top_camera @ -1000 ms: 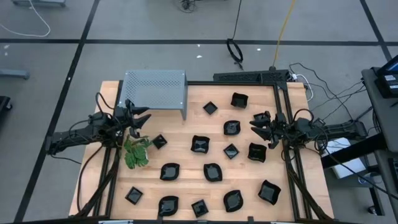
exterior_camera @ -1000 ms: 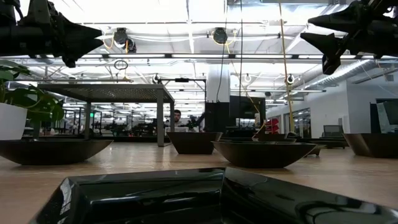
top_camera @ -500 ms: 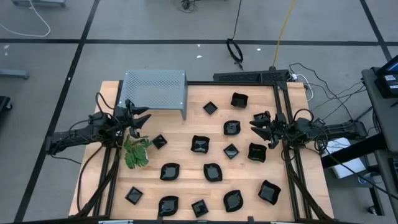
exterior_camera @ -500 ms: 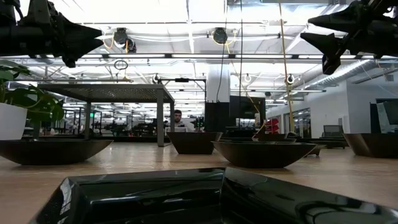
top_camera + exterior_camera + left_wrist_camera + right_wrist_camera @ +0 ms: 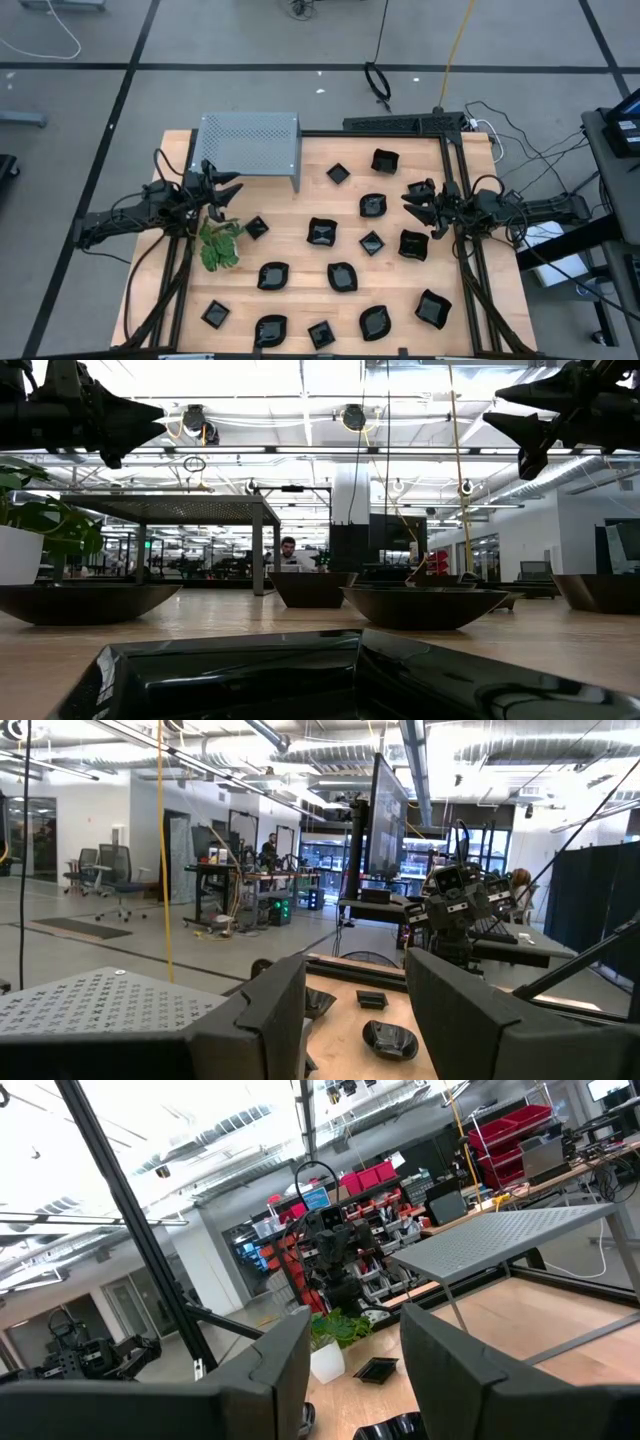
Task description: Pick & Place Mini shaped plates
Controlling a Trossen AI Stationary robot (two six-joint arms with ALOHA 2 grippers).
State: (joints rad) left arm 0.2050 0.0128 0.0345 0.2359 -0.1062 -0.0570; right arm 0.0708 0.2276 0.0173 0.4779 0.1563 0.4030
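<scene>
My left gripper (image 5: 222, 190): fingers parted with nothing between them, raised above the table's left side, just over the plant and beside the front edge of the shelf.
My right gripper (image 5: 415, 203): fingers apart and empty too, held above the table's right side, pointing toward the middle.
Left wrist view: my two dark fingers (image 5: 262, 1020) frame the gap; past them lie a few black plates and my other arm facing me.
Right wrist view: fingers (image 5: 275, 1370) spread; beyond them the plant pot, a few plates and the shelf top.
Mini shaped plates (image 5: 322, 232): glossy black dishes scattered across the wooden table, all lying flat and apart from one another; none is in either grip. One (image 5: 413, 244) sits just below my right gripper, another (image 5: 256, 227) just right of the plant.
Plant (image 5: 219, 244): green leaves, left side of the table.
Shelf (image 5: 250, 142): grey perforated metal, standing at the far left corner.
Table (image 5: 390, 288): light wood.
Low view: a plate (image 5: 300, 678) lies right at the lens.
</scene>
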